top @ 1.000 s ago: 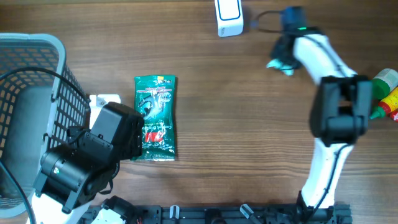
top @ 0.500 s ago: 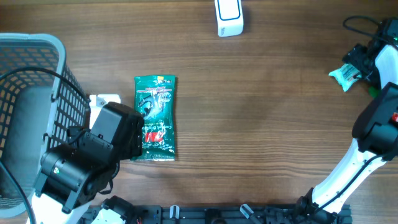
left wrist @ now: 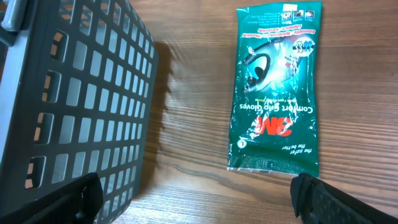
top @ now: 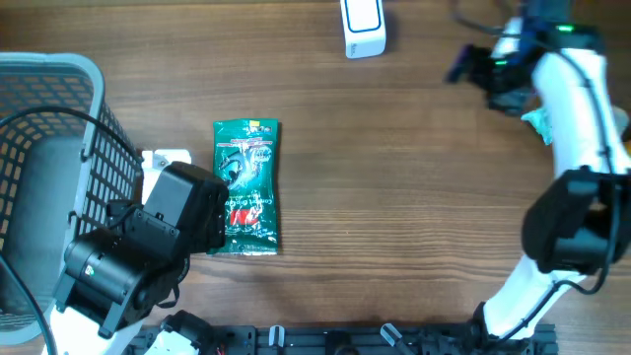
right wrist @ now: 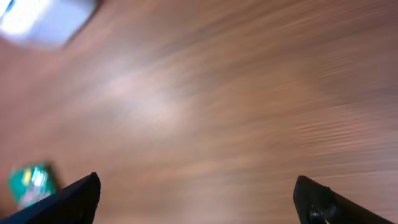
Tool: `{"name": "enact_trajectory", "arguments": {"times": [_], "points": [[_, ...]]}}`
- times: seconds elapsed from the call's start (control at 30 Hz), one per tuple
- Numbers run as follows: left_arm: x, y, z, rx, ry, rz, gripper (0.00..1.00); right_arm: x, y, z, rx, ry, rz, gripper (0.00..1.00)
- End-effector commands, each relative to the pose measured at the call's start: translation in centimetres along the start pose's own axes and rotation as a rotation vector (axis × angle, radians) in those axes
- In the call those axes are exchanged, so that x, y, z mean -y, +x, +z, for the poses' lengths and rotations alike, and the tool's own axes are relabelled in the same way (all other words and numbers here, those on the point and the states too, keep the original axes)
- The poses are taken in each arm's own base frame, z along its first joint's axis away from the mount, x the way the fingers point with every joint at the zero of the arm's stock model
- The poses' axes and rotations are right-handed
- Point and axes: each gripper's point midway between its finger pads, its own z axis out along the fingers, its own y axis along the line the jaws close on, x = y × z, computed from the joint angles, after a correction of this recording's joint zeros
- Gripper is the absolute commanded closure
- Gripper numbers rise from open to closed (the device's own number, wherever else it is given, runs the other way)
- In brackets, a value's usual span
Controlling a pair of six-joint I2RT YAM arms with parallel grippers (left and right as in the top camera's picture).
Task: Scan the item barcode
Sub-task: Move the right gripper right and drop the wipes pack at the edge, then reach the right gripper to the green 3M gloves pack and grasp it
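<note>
Notably, left gripper (left wrist: 200, 200) and right gripper (right wrist: 198, 199) stood wide, empty; left needed centring over green packet (left wrist: 277, 93), gripping long edges.

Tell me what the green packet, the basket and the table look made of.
Green packet: glossy plastic film, judging by its sheen and crimped ends.
Basket: moulded plastic, probably; matte grid of square holes.
Table: wood grain, satin; solid wood or laminate cannot be told.

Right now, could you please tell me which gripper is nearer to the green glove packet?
Left. The left gripper hovers open just beside the green glove packet, between it and the basket. The right gripper, open, is far across the table near the back right.
</note>
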Motion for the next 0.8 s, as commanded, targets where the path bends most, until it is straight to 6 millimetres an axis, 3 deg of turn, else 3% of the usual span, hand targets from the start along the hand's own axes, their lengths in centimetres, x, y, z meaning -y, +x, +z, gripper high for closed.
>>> {"name": "enact_trajectory", "arguments": {"times": [0.0,0.27,0.37,0.6,0.77], "points": [[-0.1,0.1,0.1,-0.004,-0.004,-0.022,0.00,-6.5,6.6,3.3,-0.160,-0.069,-0.105,0.00],[-0.1,0.1,0.1,-0.004,-0.004,-0.023,0.00,-18.8,19.6,10.3,-0.218,-0.177,-0.295,0.00],[-0.1,0.1,0.1,-0.004,-0.004,-0.023,0.00,-21.9,22.7,11.4,-0.177,-0.223,-0.406,0.00],[-0.1,0.1,0.1,-0.004,-0.004,-0.023,0.00,-25.4,26.2,13.8,-0.026,-0.179,-0.466,0.00],[-0.1,0.1,0.1,-0.004,-0.004,-0.023,0.00,-25.0,28.1,17.2,-0.011,-0.126,-0.510,0.01]]}}
